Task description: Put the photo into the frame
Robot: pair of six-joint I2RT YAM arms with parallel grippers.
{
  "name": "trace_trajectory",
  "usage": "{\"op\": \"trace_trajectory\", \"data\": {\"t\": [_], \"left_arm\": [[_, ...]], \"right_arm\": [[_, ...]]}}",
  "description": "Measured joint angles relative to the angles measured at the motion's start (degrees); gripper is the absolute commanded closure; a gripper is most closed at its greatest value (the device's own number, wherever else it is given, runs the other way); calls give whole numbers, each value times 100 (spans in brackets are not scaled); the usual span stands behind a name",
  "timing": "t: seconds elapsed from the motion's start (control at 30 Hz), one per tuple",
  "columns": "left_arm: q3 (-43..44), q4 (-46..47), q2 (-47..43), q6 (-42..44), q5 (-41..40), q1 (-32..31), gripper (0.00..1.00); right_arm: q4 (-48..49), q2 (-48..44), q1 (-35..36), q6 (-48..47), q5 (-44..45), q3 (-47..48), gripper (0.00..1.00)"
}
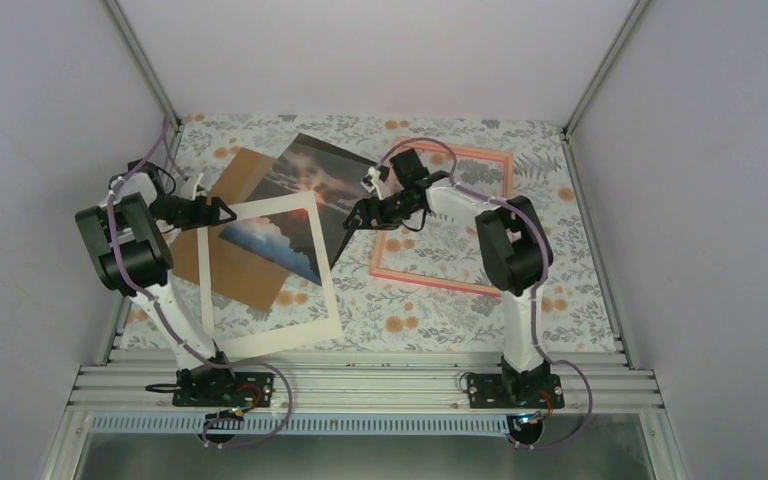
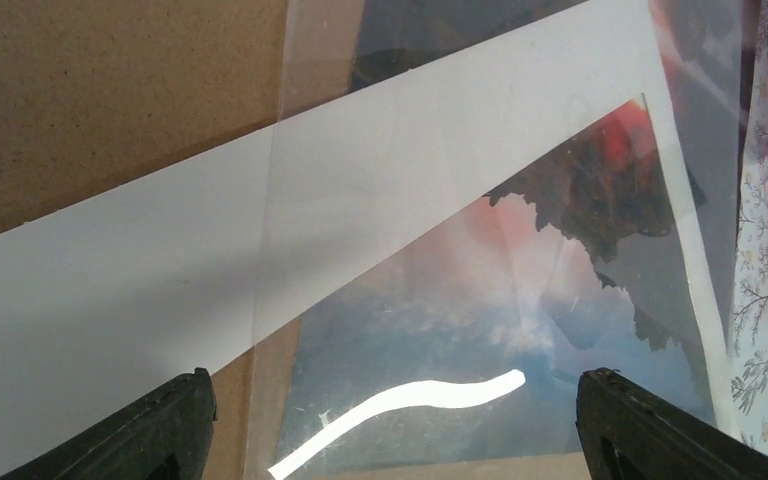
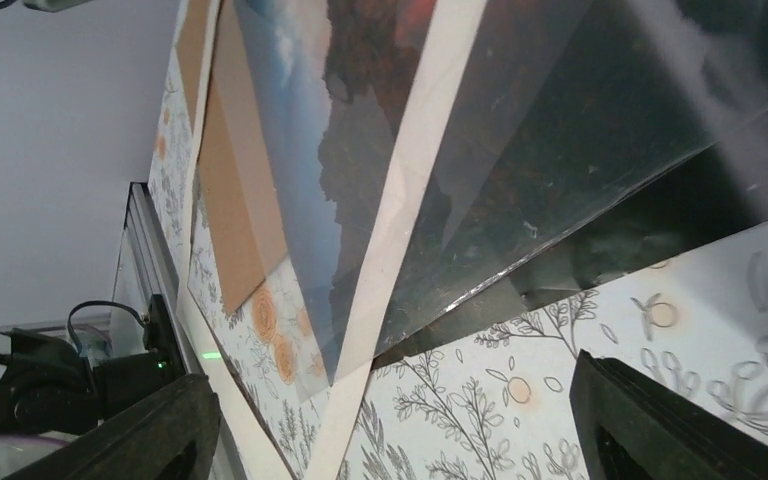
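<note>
Presently, with left gripper [image 1: 222, 210] and right gripper [image 1: 351, 222] both released, pulling the photo [image 1: 310, 170] toward the frame [image 1: 425, 281] at 3 o'clock may drag the overlapping mat [image 1: 270, 325] along.

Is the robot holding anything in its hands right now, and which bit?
Nothing is held. Both grippers are open: the left gripper is above the white card mat, the right gripper beside the edge of the glossy dark sunset photo.
</note>
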Motion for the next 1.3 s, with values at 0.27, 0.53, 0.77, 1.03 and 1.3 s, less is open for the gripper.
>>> {"op": "trace_trajectory", "data": {"t": [0.27, 0.53, 0.77, 1.03, 1.3], "left_arm": [[223, -76, 391, 48, 13, 15, 11], [474, -275, 636, 201, 136, 46, 17], [490, -358, 706, 350, 334, 68, 19], [516, -695, 837, 632, 977, 48, 21], [498, -1141, 1045, 881, 1565, -136, 16]], "right_arm": [[319, 798, 321, 612, 271, 380, 16], [527, 1305, 442, 800, 306, 1014, 18], [599, 1401, 472, 824, 295, 1091, 19], [684, 1572, 481, 811, 245, 1296, 19], [879, 1659, 544, 776, 195, 1364, 17]]}}
